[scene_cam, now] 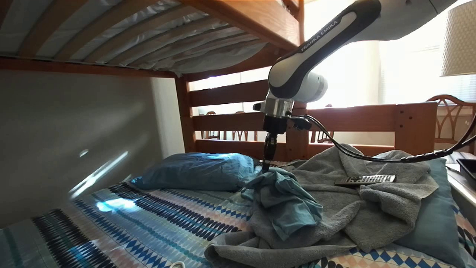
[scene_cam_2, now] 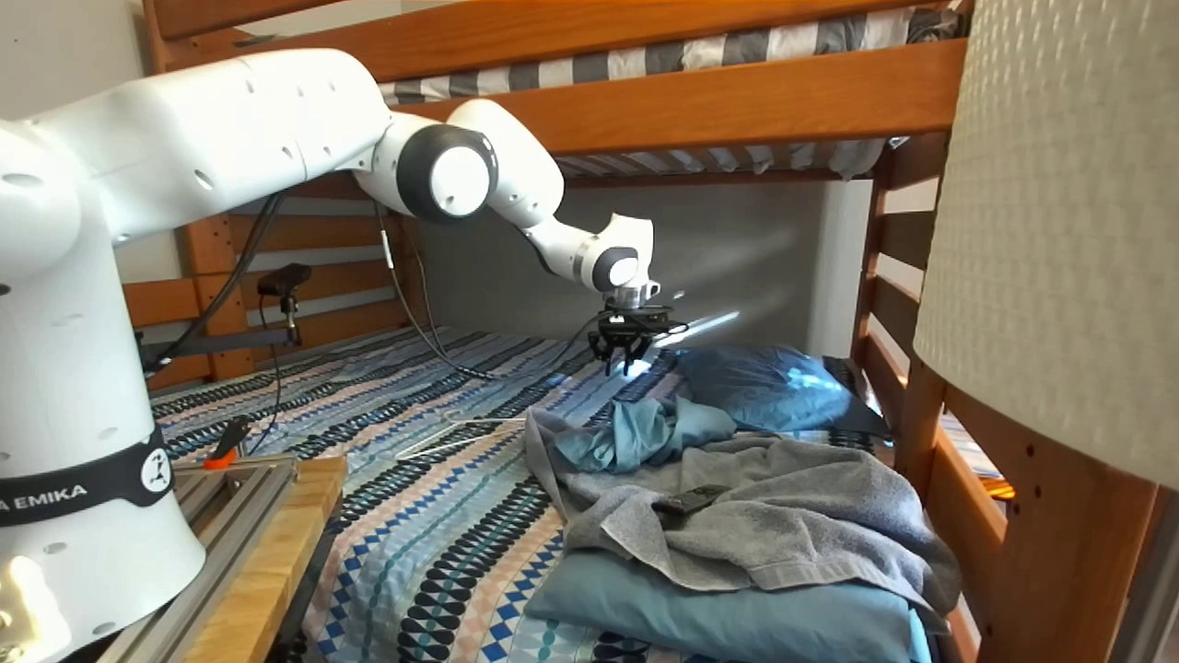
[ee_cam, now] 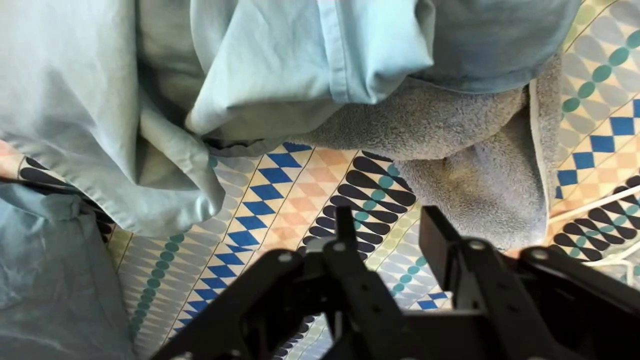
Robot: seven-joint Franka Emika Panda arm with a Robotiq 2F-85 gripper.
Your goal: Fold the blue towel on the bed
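1. My jaws are released, parted above the bed [scene_cam_2: 442,543], near the blue towel [ee_cam: 275,65].
2. It lies rumpled on the grey towel [scene_cam_2: 792,534] at the pillow end.
3. Also there: a remote control [scene_cam_2: 691,500]; toward the bed's far corner, a blue pillow [scene_cam_2: 764,382].

"FRANKA EMIKA" on robot arm [scene_cam: 319,48], "A EMIKA" and round logo [scene_cam_2: 155,469] on base band [scene_cam_2: 83,493]

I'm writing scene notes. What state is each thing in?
Tool: open, holding nothing.
Blue towel: crumpled, not folded.
Grey towel: rumpled.
Remote: buttons up.
Wall pillow: lying flat.
Other pillow: partly under grey towel.
Cover: spread over the bed.
Hanger: lying flat.
Lamp: lit or not, unclear.
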